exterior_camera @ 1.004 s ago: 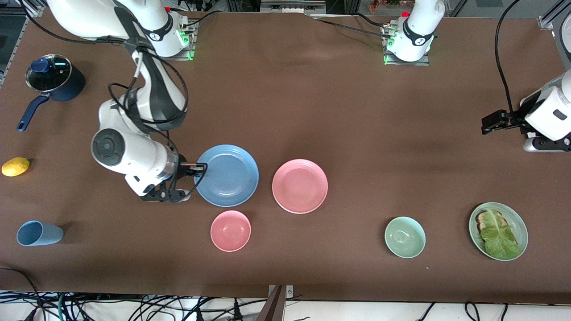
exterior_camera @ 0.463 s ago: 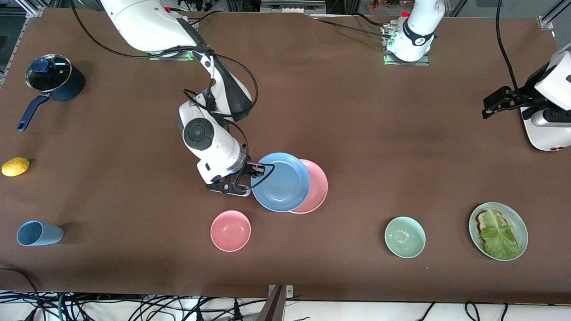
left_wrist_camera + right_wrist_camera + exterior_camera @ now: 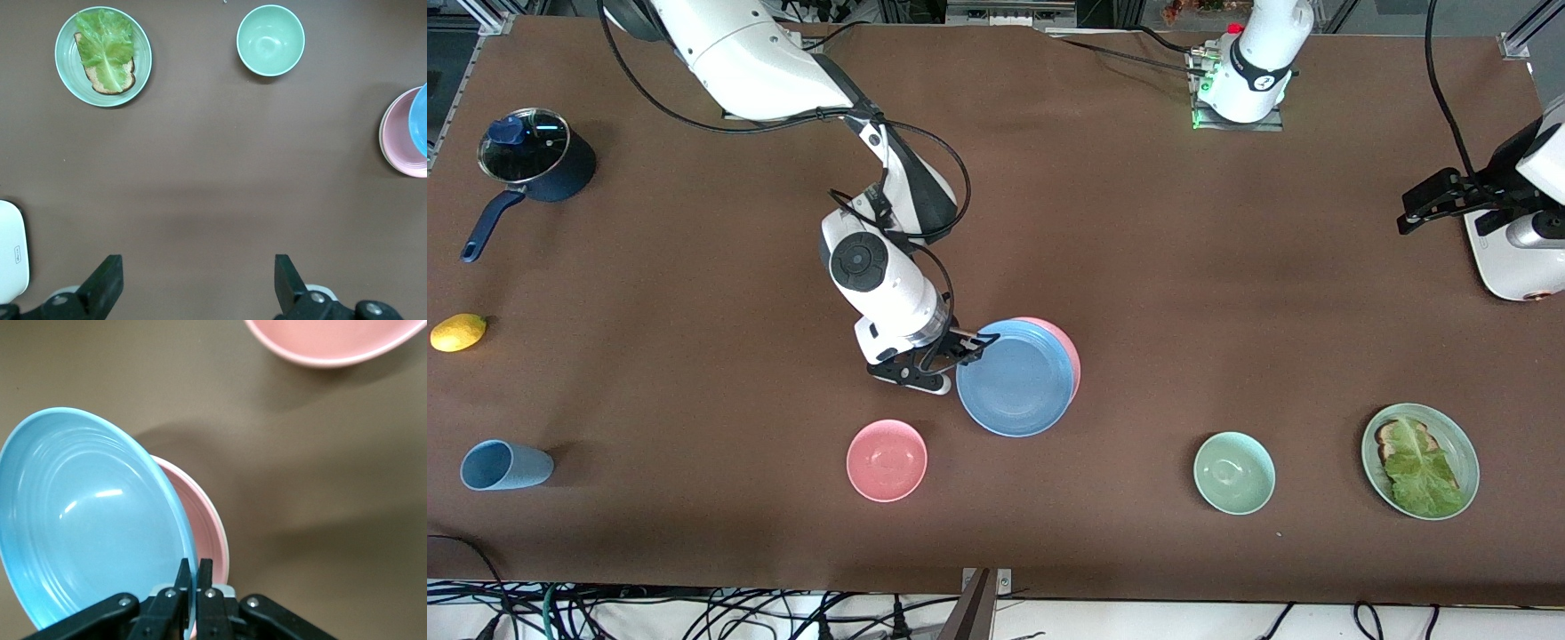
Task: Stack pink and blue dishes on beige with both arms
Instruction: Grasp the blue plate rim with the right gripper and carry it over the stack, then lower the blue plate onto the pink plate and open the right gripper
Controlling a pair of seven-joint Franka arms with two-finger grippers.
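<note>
Right pincer [image 3: 971, 340] grips blue plate [image 3: 1014, 380] rim; pink plate [image 3: 1069, 356] mostly hidden beneath. Left pincer [image 3: 195, 283] released.

Blue plate [image 3: 1016, 380] plain, concentric ridges; pink plate [image 3: 1069, 356] beneath. Pink bowl [image 3: 887, 460]; pale green bowl [image 3: 1234, 473]; green plate [image 3: 1463, 444], green lettuce [image 3: 1418, 467]. Yellow lemon [image 3: 458, 332]. Table [image 3: 1183, 267] brown.

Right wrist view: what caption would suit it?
Right gripper shut on the blue plate's rim, holding it above the pink plate.
</note>
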